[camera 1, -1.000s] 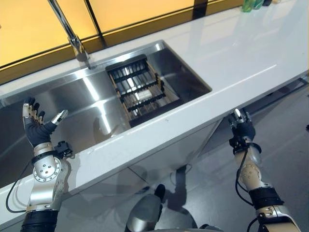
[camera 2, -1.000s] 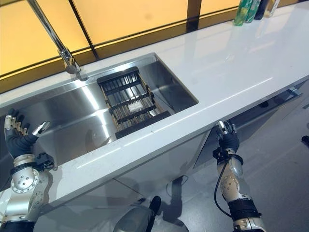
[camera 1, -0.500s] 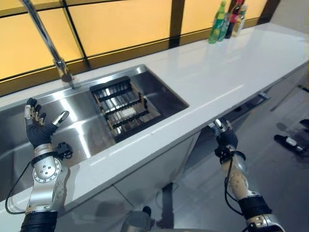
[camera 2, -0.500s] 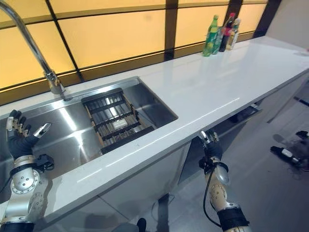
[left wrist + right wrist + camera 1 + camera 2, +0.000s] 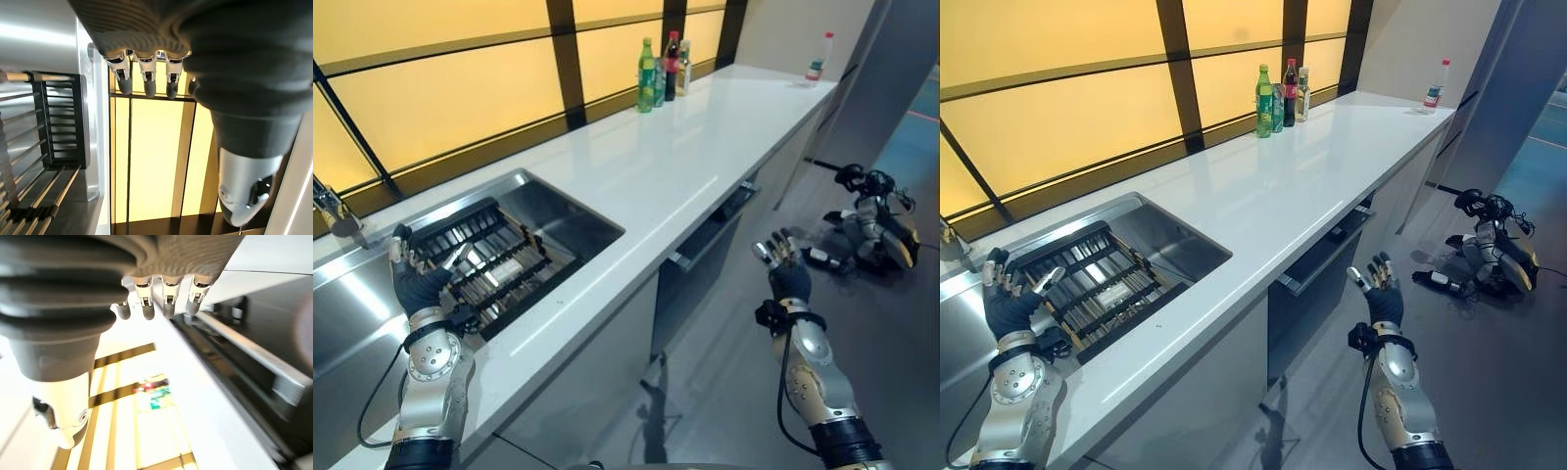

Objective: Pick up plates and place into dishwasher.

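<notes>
White countertop (image 5: 705,147) runs from near left to far right under amber window panels (image 5: 1058,108). Steel sink (image 5: 543,211) is set in its left part, with a black wire rack (image 5: 494,269) inside. No plates can be made out in the rack or on the counter. Faucet base (image 5: 333,211) sits at the far left edge of the sink. Four bottles (image 5: 1278,93) stand together at the far edge of the counter by the window, and a white bottle with red cap (image 5: 1433,90) stands alone at the far right end. Dishwasher (image 5: 705,264) sits under the counter right of the sink, its dark door slightly ajar at the top with a handle bar across. Left hand (image 5: 419,279) is raised over the near sink edge beside the rack, fingers straight and spread, holding nothing. Right hand (image 5: 1381,294) is up in front of the dishwasher door, apart from it, fingers straight, empty. Some dark equipment (image 5: 871,220) lies on the grey floor at far right.
</notes>
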Tool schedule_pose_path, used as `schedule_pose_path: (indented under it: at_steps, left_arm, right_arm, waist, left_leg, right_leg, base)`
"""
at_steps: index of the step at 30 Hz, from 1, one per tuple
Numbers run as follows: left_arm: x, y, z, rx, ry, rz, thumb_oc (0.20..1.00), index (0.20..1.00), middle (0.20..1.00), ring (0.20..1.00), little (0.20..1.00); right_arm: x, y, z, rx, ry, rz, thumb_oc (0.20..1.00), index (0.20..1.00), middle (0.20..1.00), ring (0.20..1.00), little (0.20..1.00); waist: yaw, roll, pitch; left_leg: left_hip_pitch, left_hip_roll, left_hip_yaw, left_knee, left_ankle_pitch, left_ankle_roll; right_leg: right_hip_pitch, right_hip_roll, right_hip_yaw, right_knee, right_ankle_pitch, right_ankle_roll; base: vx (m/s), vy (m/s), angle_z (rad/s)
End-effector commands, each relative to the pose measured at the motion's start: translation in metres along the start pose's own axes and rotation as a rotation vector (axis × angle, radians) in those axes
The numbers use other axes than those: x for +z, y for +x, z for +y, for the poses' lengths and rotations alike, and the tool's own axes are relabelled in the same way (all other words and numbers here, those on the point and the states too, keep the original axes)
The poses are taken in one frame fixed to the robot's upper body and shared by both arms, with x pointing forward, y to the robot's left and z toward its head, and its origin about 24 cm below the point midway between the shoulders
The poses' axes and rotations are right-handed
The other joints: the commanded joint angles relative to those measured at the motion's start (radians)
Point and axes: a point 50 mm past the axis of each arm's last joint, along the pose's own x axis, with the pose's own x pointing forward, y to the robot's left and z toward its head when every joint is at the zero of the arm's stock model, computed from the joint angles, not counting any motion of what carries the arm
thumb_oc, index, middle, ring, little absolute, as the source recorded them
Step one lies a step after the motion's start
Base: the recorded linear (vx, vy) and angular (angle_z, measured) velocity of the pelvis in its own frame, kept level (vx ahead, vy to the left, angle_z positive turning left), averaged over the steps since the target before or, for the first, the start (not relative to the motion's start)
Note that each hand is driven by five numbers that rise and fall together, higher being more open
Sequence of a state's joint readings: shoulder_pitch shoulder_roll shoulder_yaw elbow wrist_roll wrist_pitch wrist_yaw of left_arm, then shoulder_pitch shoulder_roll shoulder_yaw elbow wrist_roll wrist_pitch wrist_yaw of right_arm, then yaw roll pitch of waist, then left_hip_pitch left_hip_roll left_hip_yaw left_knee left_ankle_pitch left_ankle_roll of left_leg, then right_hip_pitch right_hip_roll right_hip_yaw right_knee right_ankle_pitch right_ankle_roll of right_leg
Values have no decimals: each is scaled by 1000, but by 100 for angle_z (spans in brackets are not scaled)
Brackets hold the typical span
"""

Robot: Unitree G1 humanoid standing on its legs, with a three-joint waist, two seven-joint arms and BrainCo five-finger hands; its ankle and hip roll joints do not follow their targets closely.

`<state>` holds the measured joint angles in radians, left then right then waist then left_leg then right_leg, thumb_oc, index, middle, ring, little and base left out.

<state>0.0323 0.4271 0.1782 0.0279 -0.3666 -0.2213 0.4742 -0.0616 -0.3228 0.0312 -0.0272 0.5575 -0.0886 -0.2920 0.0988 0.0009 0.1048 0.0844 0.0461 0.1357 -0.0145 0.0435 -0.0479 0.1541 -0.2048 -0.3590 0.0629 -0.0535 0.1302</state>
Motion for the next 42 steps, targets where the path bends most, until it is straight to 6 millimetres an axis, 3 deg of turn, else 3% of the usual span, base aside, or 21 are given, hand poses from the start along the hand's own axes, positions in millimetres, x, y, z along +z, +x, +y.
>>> schedule_pose_path:
  at_steps: [1,3,5,10,12,13,15,19,21,22,23,27,34,35,38,39,40,42]
  left_arm:
    - [26,9,-7,-24,-25,-122,1000,1000,1000,1000,1000]
    - [27,10,-11,-33,-41,-120,1000,1000,1000,1000,1000]
    - [29,12,-19,-66,-76,-117,1000,1000,1000,1000,1000]
    - [31,9,-38,-167,-137,-94,1000,1000,1000,1000,1000]
    - [31,6,-45,-206,-142,-101,1000,1000,1000,1000,1000]
    - [29,3,-49,-221,-154,-95,1000,1000,1000,1000,1000]
    - [28,0,-56,-264,-166,-90,1000,1000,1000,1000,1000]
    - [28,0,-65,-277,-146,-75,1000,1000,1000,1000,1000]
    - [33,2,-77,-319,-156,-71,1000,1000,1000,1000,1000]
    - [33,2,-77,-319,-156,-70,1000,1000,1000,1000,1000]
    - [37,1,-89,-371,-161,-72,1000,1000,1000,1000,1000]
    - [43,-6,-103,-405,-212,-69,1000,1000,1000,1000,1000]
    - [42,-8,-95,-380,-235,-48,1000,1000,1000,1000,1000]
    - [42,-8,-95,-382,-237,-45,1000,1000,1000,1000,1000]
    - [41,-11,-107,-451,-262,-41,1000,1000,1000,1000,1000]
    - [41,-11,-113,-469,-271,-43,1000,1000,1000,1000,1000]
    - [41,-12,-117,-470,-273,-45,1000,1000,1000,1000,1000]
    - [40,-12,-120,-462,-277,-44,1000,1000,1000,1000,1000]
  right_arm:
    - [52,8,19,112,-33,-252,1000,1000,1000,1000,1000]
    - [62,9,28,178,-50,-304,1000,1000,1000,1000,1000]
    - [80,11,51,311,-77,-390,1000,1000,1000,1000,1000]
    - [98,10,70,400,-85,-464,1000,1000,1000,1000,1000]
    - [99,9,71,399,-83,-472,1000,1000,1000,1000,1000]
    - [97,8,73,407,-68,-466,1000,1000,1000,1000,1000]
    - [94,8,73,394,-75,-458,1000,1000,1000,1000,1000]
    - [90,16,81,412,-71,-430,1000,1000,1000,1000,1000]
    - [90,20,82,390,-91,-422,1000,1000,1000,1000,1000]
    - [91,20,82,390,-91,-422,1000,1000,1000,1000,1000]
    - [90,23,83,369,-114,-401,1000,1000,1000,1000,1000]
    - [86,23,77,357,-126,-371,1000,1000,1000,1000,1000]
    - [72,17,77,345,-137,-319,1000,1000,1000,1000,1000]
    - [71,17,76,338,-140,-317,1000,1000,1000,1000,1000]
    - [68,17,68,272,-174,-328,1000,1000,1000,1000,1000]
    - [66,18,67,258,-179,-328,1000,1000,1000,1000,1000]
    - [65,19,68,253,-172,-327,1000,1000,1000,1000,1000]
    - [63,22,72,255,-156,-325,1000,1000,1000,1000,1000]
  waist:
    - [22,-14,-21]
    - [27,-16,-23]
    - [47,-23,-26]
    - [70,-15,8]
    - [79,-16,14]
    - [83,-26,17]
    - [78,-36,12]
    - [71,-53,1]
    - [62,-56,-12]
    - [58,-55,-12]
    - [53,-59,-21]
    - [71,-70,-26]
    - [102,-73,-30]
    - [98,-72,-30]
    - [61,-59,-21]
    - [49,-55,-18]
    - [43,-51,-16]
    - [32,-44,-22]
  left_leg:
    - [31,-15,-35,2,-50,19]
    - [29,-22,-43,6,-54,23]
    - [22,-48,-74,26,-69,41]
    - [-9,-113,-137,71,-75,113]
    - [-21,-131,-160,77,-68,125]
    - [-24,-142,-176,78,-67,127]
    - [-50,-155,-231,80,-57,125]
    - [-53,-144,-264,87,-77,86]
    - [-61,-133,-296,90,-90,75]
    - [-62,-133,-300,92,-93,74]
    - [-72,-121,-328,107,-105,62]
    - [-107,-88,-354,159,-120,27]
    - [-164,-46,-324,234,-88,-4]
    - [-169,-46,-307,242,-85,-5]
    - [-218,-14,-114,278,-30,-32]
    - [-226,-3,-86,279,-16,-40]
    - [-227,-6,-104,277,2,-45]
    - [-181,-24,-122,214,-36,-30]
  right_leg:
    - [-11,-27,14,41,57,-11]
    - [-12,-34,14,46,58,-10]
    - [-24,-60,17,109,67,-8]
    - [-167,-108,73,509,121,-12]
    - [-180,-97,91,573,133,-24]
    - [-181,-77,126,557,151,-25]
    - [-169,6,172,421,127,-38]
    - [-131,31,233,82,110,-38]
    - [-126,50,309,-2,94,-20]
    - [-123,51,305,-5,94,-21]
    - [-121,63,359,-14,80,-10]
    - [-91,60,307,-49,70,-17]
    - [-67,83,219,-91,66,-58]
    - [-65,85,210,-93,65,-60]
    - [-29,90,118,-106,61,-74]
    - [-20,90,101,-109,61,-77]
    - [-16,92,106,-115,64,-76]
    - [-20,91,125,-121,68,-74]
  base:
    - [53,109,-5]
    - [58,109,-5]
    - [76,169,-2]
    - [18,197,29]
    - [26,45,94]
    - [48,-86,84]
    - [113,-176,77]
    - [152,-199,88]
    - [126,-165,108]
    - [166,-216,148]
    - [112,-164,113]
    - [53,-249,103]
    - [-4,-217,34]
    - [-64,-116,32]
    - [-78,-63,57]
    - [-50,19,92]
    - [-21,65,107]
    - [13,99,66]
